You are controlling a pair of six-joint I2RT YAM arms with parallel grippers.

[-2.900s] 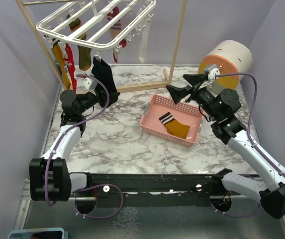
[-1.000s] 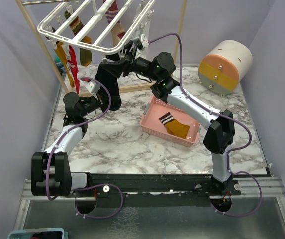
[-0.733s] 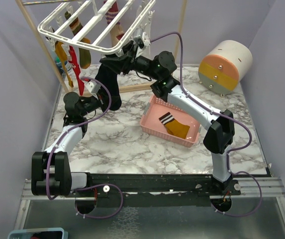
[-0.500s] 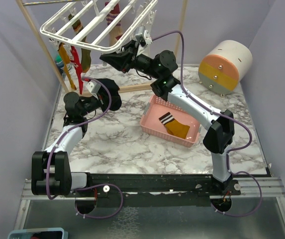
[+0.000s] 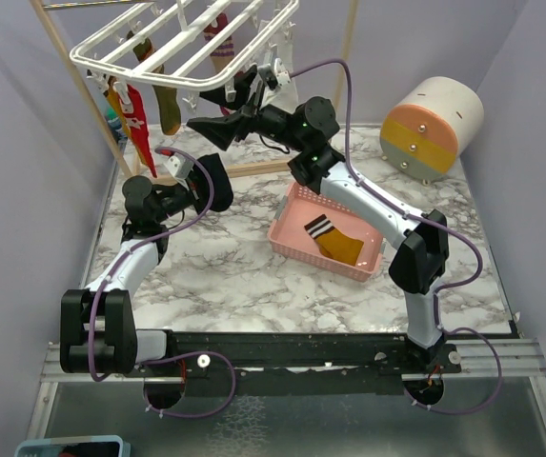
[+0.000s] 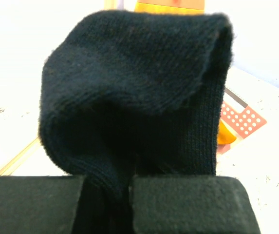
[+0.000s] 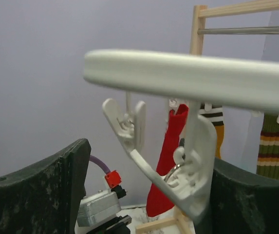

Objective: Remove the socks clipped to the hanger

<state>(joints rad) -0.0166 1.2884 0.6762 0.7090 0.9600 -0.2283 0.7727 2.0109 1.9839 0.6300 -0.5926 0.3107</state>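
The white hanger [image 5: 187,48] hangs at the back left with several socks clipped under it, among them a red one [image 5: 139,119] and an olive striped one [image 5: 166,105]. My left gripper [image 5: 194,187] is shut on a black sock [image 5: 213,176], which is off the hanger and held low over the table. In the left wrist view the black sock [image 6: 134,87] bulges above my shut left gripper [image 6: 129,204]. My right gripper [image 5: 217,112] is open under the hanger's front bar. In the right wrist view my right gripper [image 7: 144,195] has an empty white clip [image 7: 188,165] between its fingers, below the hanger bar [image 7: 193,73] and in front of the red sock [image 7: 171,161].
A pink basket [image 5: 330,238] on the marble table holds a mustard sock with a striped cuff. An orange and white cylinder [image 5: 432,116] lies at the back right. A wooden pole frame [image 5: 339,76] carries the hanger. Purple walls close in both sides.
The right gripper, shut on the clip that held the black sock, has opened. The black sock has come free and dropped with the left gripper. The hanger has swung back.
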